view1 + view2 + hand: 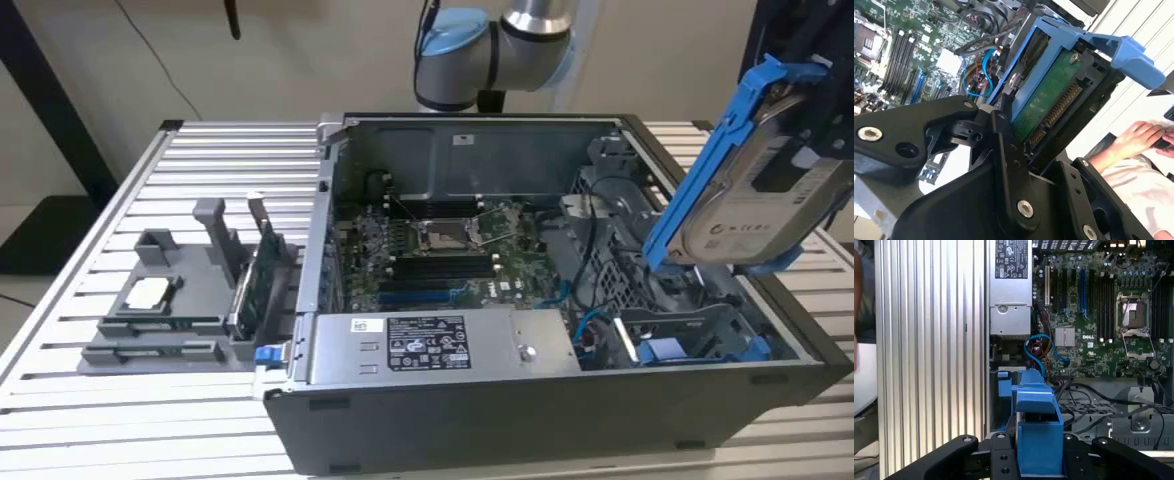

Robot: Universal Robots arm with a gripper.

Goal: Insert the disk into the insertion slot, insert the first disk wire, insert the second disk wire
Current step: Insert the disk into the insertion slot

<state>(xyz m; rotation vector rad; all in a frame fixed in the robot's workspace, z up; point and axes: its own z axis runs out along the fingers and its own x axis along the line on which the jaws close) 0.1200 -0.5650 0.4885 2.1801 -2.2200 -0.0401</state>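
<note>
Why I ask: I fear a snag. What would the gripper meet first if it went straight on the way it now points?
Probably the drive bay at the case's end: in the first wrist view it lies behind the disk that the gripper grips. Depth is unclear.

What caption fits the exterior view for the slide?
Pincer holds the blue-framed disk tilted above the open computer case, not yet in the insertion slot.
</note>
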